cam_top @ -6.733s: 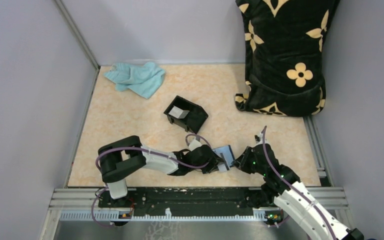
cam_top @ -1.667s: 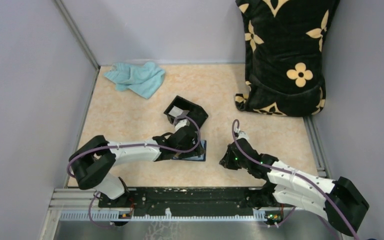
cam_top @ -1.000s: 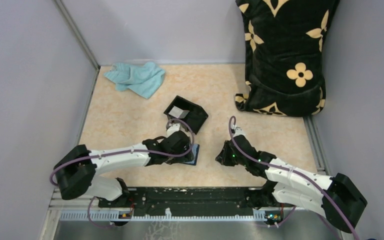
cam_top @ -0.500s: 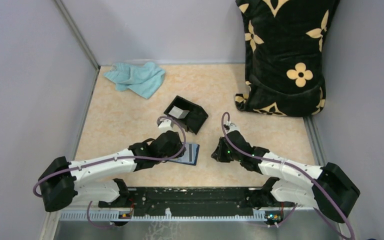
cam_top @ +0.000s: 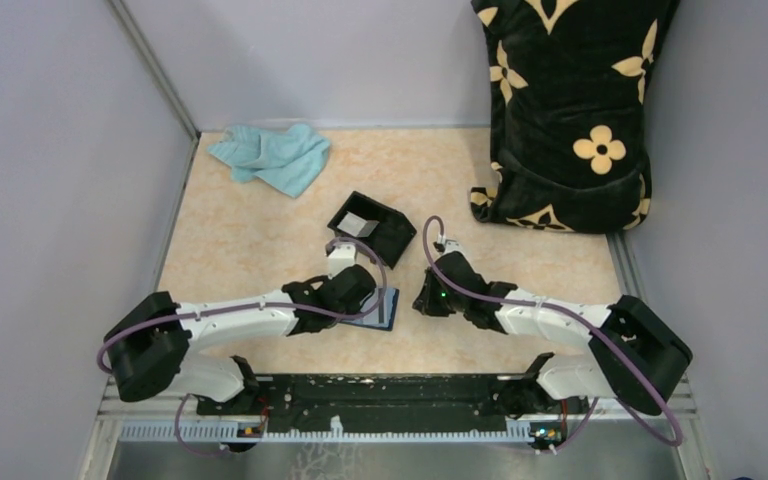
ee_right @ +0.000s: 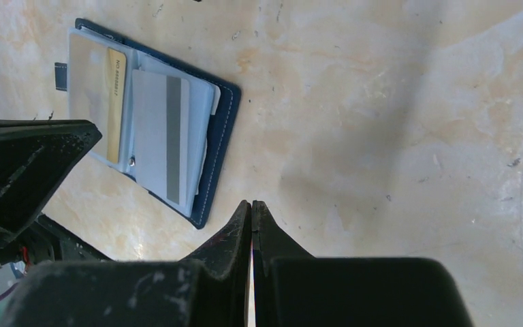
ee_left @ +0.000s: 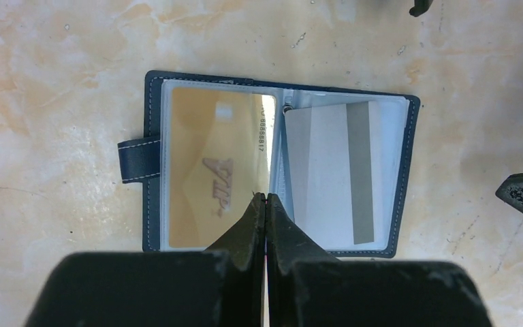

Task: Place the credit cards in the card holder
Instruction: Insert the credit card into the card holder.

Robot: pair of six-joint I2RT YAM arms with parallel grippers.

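Card holder: Your navy card holder lies spread open and flat on the marbled counter, between your two arms and near the front edge.
Closing tab: The closing tab sticks out from the side that carries the yellow card.
Cards in the holder: An orange-yellow card sits inside one clear sleeve. A grey-white card with a grey stripe sits in the sleeve on the other side of the fold.
Left pincer: Your left pincer is pressed closed with nothing between the tips. It is poised over the holder's centre fold, and you cannot tell from these views whether it touches the sleeves.
Right pincer: Your right pincer is also closed and empty. It hangs over bare counter just beside the holder's outer edge, apart from it.
Black box: The open-topped black box stands just behind the holder, with a pale flat card lying inside.
Background: A teal cloth lies crumpled at the far left corner, and a flowered black bag leans at the far right.
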